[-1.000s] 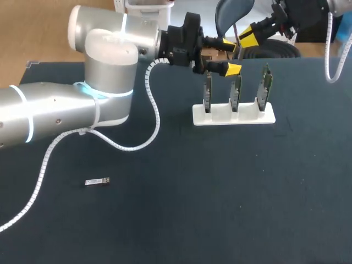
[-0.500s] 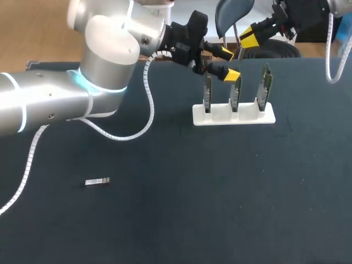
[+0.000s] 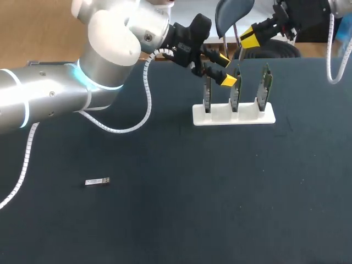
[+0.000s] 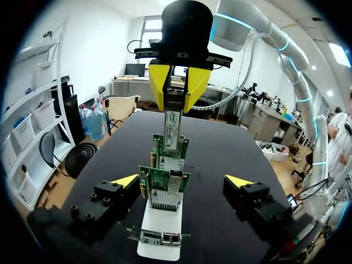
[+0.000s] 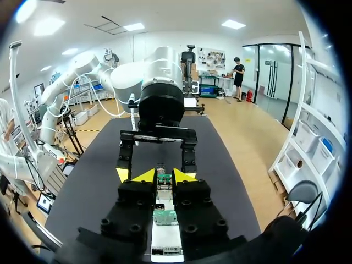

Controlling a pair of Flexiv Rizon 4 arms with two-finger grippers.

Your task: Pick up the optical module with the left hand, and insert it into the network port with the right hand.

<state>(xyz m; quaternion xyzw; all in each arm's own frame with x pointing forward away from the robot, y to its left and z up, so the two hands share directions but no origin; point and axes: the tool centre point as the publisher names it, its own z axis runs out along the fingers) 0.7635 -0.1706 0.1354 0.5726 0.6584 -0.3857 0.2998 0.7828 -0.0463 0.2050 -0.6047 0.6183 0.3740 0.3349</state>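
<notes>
Above white plastic rack of green network-port cards, R end effector is clamped on slim silver optical module. L end effector is open either side of cards. Insertion step, I'd judge. Next needs module aligned w/ a card, pushed straight. Second small silver module lies on dark surface, well apart.

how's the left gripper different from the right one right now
The left gripper is open, its fingers wide apart with nothing between them; the right gripper is shut on an optical module. The left gripper faces along the row of cards; the right gripper hangs above that row, with its module pointing down. Both have two yellow-tipped fingers.
</notes>
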